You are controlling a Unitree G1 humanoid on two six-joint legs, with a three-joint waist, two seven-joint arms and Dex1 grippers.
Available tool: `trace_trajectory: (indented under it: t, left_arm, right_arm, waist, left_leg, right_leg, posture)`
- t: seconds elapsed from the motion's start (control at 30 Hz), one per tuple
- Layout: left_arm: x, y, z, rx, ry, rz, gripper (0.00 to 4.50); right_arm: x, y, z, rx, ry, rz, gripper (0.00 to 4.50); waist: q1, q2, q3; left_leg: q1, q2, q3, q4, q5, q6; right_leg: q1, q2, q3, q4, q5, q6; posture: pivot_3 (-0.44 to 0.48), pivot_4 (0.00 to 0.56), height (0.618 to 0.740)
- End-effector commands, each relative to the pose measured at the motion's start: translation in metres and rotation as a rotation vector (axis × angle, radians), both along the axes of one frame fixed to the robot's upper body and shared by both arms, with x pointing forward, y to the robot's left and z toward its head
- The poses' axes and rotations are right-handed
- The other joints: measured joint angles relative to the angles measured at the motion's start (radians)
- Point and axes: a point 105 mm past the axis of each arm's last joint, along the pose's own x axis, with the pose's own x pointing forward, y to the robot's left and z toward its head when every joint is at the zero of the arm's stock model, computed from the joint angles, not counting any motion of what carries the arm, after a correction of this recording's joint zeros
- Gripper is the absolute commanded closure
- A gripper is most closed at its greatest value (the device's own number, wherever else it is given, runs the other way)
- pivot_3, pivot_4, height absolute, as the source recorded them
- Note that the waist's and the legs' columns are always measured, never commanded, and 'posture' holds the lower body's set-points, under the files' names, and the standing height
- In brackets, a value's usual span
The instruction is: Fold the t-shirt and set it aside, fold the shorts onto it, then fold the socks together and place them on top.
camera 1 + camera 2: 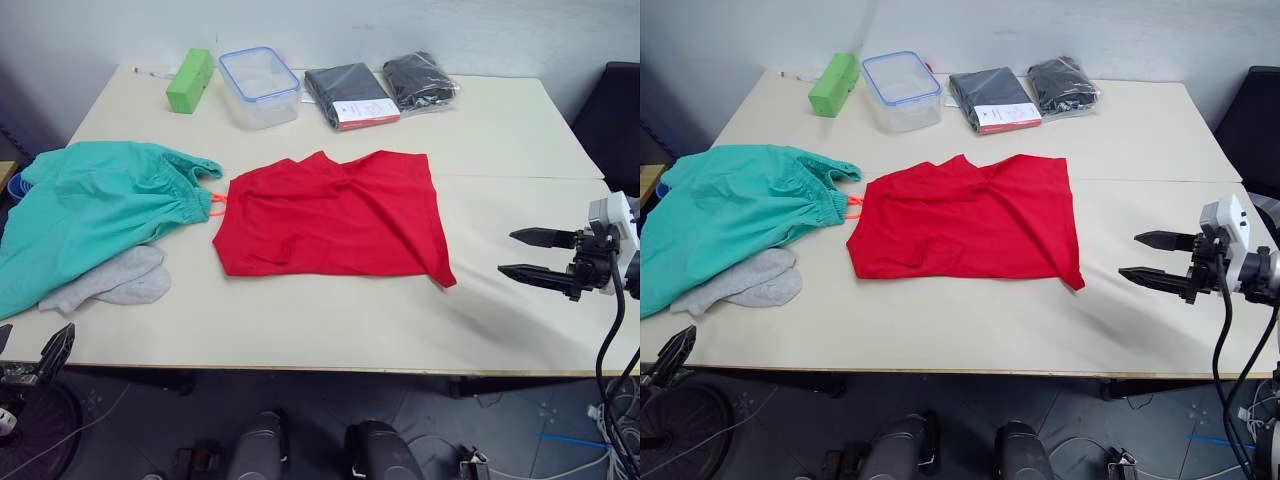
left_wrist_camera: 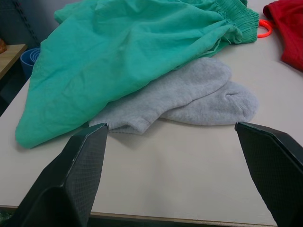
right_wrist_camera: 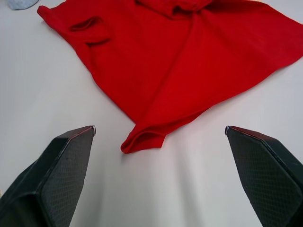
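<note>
The red t-shirt lies spread and wrinkled in the middle of the table. The teal-green shorts are heaped at the left, an orange drawstring poking out toward the shirt. Two light grey socks lie side by side in front of the shorts, partly under their edge. My right gripper hovers open to the right of the shirt's near right corner, fingers pointing at it. My left gripper is open, low at the table's front left edge, facing the socks.
Along the far edge stand a green block, a clear plastic box with a blue rim and two dark packaged garments. A rolled-up blue mat stands beyond the table's left side. A dark chair stands at the right.
</note>
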Motion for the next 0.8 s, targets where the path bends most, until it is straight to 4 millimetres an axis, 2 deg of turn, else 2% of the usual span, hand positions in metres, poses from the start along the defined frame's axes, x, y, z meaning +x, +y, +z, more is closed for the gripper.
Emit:
trace_trajectory:
  t: [0.03, 0.13, 0.2, 0.3, 0.4, 0.47, 0.57, 0.67, 0.73, 0.8]
  left_arm:
    - [0.002, 0.000, 0.009, 0.040, -0.008, -0.024, 0.00]
    - [0.010, -0.009, 0.013, 0.064, 0.006, -0.093, 0.00]
    - [0.019, -0.024, 0.014, 0.103, 0.029, -0.185, 0.00]
    - [0.033, -0.054, 0.017, 0.154, 0.059, -0.363, 0.00]
    - [0.051, -0.094, 0.022, 0.187, 0.082, -0.595, 0.00]
    - [0.060, -0.112, 0.024, 0.214, 0.096, -0.698, 0.00]
    - [0.083, -0.137, 0.026, 0.266, 0.126, -0.854, 0.00]
    - [0.107, -0.152, 0.028, 0.290, 0.145, -0.924, 0.00]
    - [0.131, -0.160, 0.028, 0.304, 0.163, -0.915, 0.00]
    - [0.153, -0.172, 0.025, 0.297, 0.188, -0.914, 0.00]
  right_arm:
    - [-0.002, 0.003, 0.011, -0.019, -0.045, 0.011, 0.01]
    - [-0.004, 0.008, 0.012, -0.031, -0.049, 0.018, 0.01]
    - [-0.008, 0.014, 0.012, -0.037, -0.045, 0.040, 0.01]
    - [-0.018, 0.031, 0.009, -0.046, -0.029, 0.095, 0.01]
    - [-0.031, 0.053, 0.002, -0.037, 0.004, 0.140, 0.01]
    - [-0.036, 0.059, -0.003, -0.034, 0.023, 0.140, 0.01]
    - [-0.042, 0.065, -0.022, -0.057, 0.051, 0.093, 0.01]
    - [-0.045, 0.073, -0.030, -0.051, 0.053, 0.048, 0.01]
    - [-0.051, 0.084, -0.031, -0.028, 0.035, 0.048, 0.01]
    - [-0.060, 0.103, -0.019, 0.039, -0.004, 0.083, 0.01]
  waist:
    - [0.000, 0.000, 0.000]
    - [0.002, 0.000, 0.000]
    - [0.002, 0.000, 0.000]
    - [0.003, 0.000, 0.000]
    - [0.003, 0.000, 0.000]
    - [0.003, 0.001, -0.001]
    - [0.004, 0.002, -0.001]
    - [0.007, 0.003, -0.001]
    - [0.008, 0.004, -0.001]
    - [0.009, 0.004, -0.001]
  left_leg:
    - [0.000, 0.000, 0.000, 0.000, 0.000, 0.000]
    - [0.000, 0.000, 0.000, 0.000, 0.000, 0.000]
    - [0.000, 0.000, 0.000, 0.000, 0.000, 0.000]
    - [0.000, 0.000, 0.000, 0.000, 0.000, 0.000]
    - [-0.001, 0.000, -0.001, 0.000, 0.000, 0.000]
    - [0.000, 0.000, -0.001, -0.001, 0.000, -0.001]
    - [0.000, 0.000, -0.001, -0.001, 0.000, -0.001]
    - [-0.001, -0.001, 0.000, -0.001, 0.000, -0.001]
    - [-0.001, -0.001, 0.000, -0.001, 0.001, -0.001]
    - [-0.001, -0.001, -0.001, -0.001, 0.001, -0.002]
  right_leg:
    - [0.000, 0.000, 0.000, 0.000, 0.000, 0.000]
    - [0.000, 0.000, 0.000, 0.000, 0.000, 0.000]
    - [0.000, 0.000, 0.000, 0.000, 0.000, 0.000]
    - [0.000, 0.000, 0.000, 0.000, 0.000, 0.000]
    - [0.000, 0.000, 0.000, 0.000, 0.000, 0.000]
    - [0.000, 0.000, 0.000, 0.001, 0.000, 0.000]
    - [0.000, 0.000, 0.000, 0.001, 0.000, 0.000]
    - [-0.001, 0.001, 0.000, 0.001, 0.000, 0.000]
    - [-0.001, 0.001, 0.000, 0.002, 0.000, 0.000]
    - [-0.002, 0.002, 0.000, 0.003, 0.000, 0.000]
  posture:
    - [0.000, 0.150, 0.740]
    - [0.000, 0.150, 0.740]
    - [0.000, 0.150, 0.740]
    - [0.000, 0.150, 0.740]
    - [0.000, 0.150, 0.740]
    - [0.000, 0.150, 0.740]
    - [0.000, 0.150, 0.740]
    - [0.000, 0.150, 0.740]
    - [0.000, 0.150, 0.740]
    - [0.000, 0.150, 0.740]
